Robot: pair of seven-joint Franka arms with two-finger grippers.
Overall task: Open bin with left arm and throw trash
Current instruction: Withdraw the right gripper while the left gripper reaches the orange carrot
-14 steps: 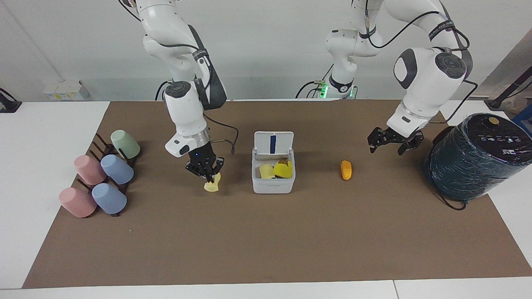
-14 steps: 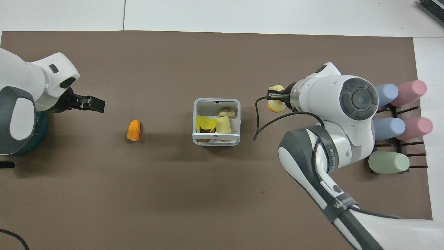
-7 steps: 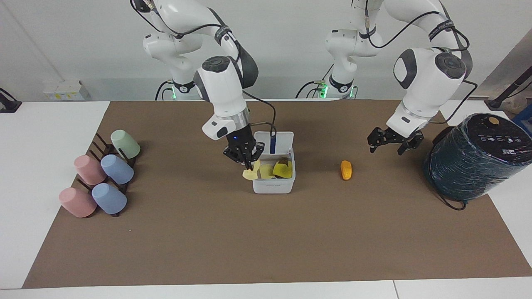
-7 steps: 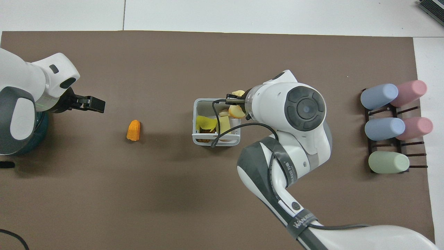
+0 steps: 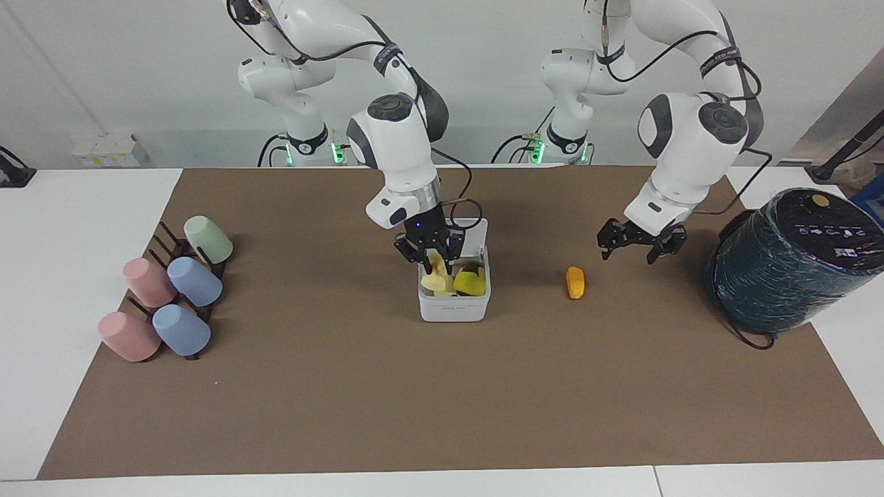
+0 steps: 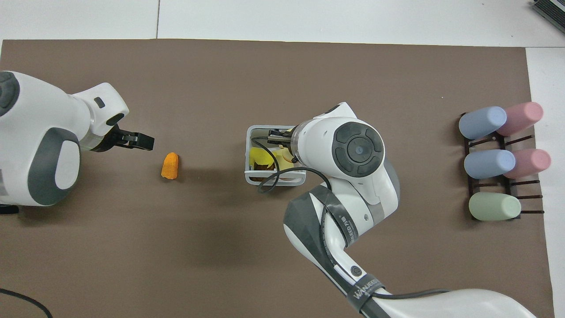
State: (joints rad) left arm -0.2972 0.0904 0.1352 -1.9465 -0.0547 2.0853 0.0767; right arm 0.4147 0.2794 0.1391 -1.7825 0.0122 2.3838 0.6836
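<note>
The white bin (image 5: 454, 309) stands mid-table with its lid up, partly hidden by my right gripper (image 5: 431, 261). The right gripper is opening to release a pale yellow trash piece (image 5: 434, 277) in the bin's mouth. A bright yellow chunk (image 5: 472, 282) lies inside. In the overhead view the right gripper (image 6: 277, 134) covers part of the bin (image 6: 248, 152). The orange ribbed oblong (image 5: 574, 282) (image 6: 170, 165) lies on the mat toward the left arm's end. My left gripper (image 5: 633, 247) (image 6: 142, 142) is open and empty above the mat, beside that oblong.
A big dark teal wrapped cylinder (image 5: 787, 266) stands at the left arm's end of the table. A rack of pink, blue and green cups (image 5: 169, 293) (image 6: 501, 154) sits at the right arm's end. A brown mat (image 5: 442, 400) covers the table.
My right gripper has carried the pale yellow piece sideways into the bin's mouth. My left gripper has shifted slightly toward the orange oblong.
</note>
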